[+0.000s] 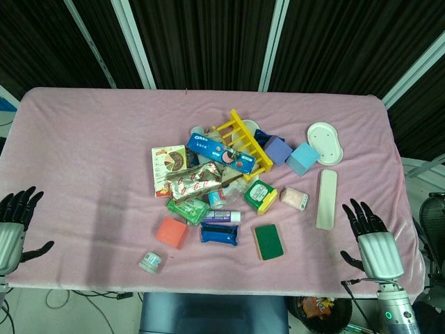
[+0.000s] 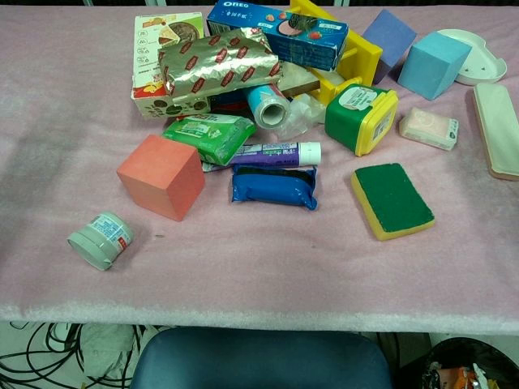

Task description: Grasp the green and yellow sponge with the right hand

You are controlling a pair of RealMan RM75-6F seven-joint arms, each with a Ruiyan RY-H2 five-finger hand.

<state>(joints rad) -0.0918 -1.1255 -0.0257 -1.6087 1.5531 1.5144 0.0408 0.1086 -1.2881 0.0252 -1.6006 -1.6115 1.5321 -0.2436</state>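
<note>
The green and yellow sponge lies flat, green side up, near the table's front edge, right of the blue packet. My right hand hangs at the table's front right corner, fingers spread, holding nothing, well to the right of the sponge. My left hand hovers at the front left edge, fingers apart and empty. Neither hand shows in the chest view.
A heap of items fills the table's middle: Oreo box, yellow rack, green-lidded tub, orange block, small jar, pink soap. A long white tray lies between sponge and right hand. Blue cubes sit behind.
</note>
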